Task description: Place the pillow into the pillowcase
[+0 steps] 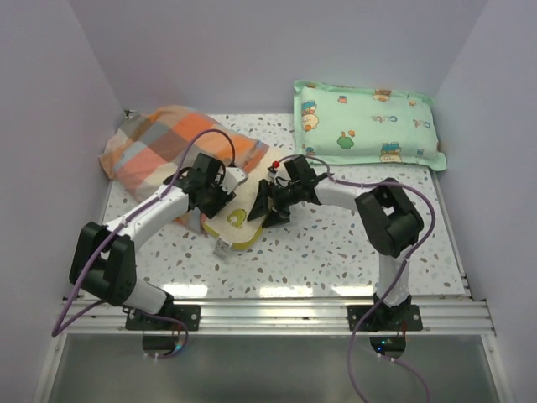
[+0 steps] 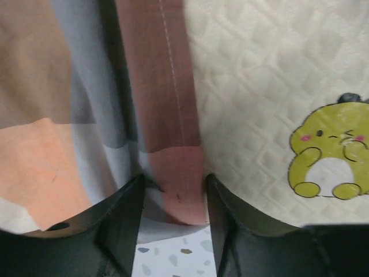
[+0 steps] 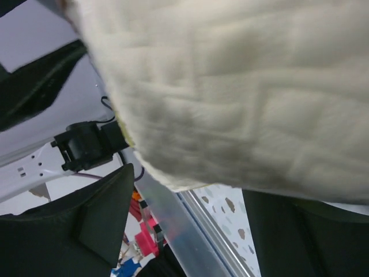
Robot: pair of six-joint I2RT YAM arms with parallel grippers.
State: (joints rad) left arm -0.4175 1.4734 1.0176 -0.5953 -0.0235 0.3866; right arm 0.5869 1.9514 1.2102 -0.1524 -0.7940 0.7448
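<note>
Speckled white tabletop (image 1: 336, 243) between pale lilac walls carries the cream quilted pillow (image 1: 228, 223), lying left of centre with its far end tucked under the mouth of the plaid pillowcase (image 1: 168, 143). Its near end, with the yellow-green logo (image 2: 328, 150), sticks out towards the arms.

The left gripper (image 2: 174, 179) hangs over the case's stitched hem, fingers spread, with the reddish hem strip lying flat between them and not visibly pinched. The right gripper (image 3: 187, 182) is at the pillow's exposed right edge, its fingers wide apart around the quilted fabric without clamping it. A mint-green cartoon pillow (image 1: 365, 122) lies well apart at the right rear.

Insertion looks only partly done, at a re-grip between pushes. Next, the left fingers should close on the hem to hold the mouth open, while the right takes the pillow's edge and drives it deeper towards the left rear.
</note>
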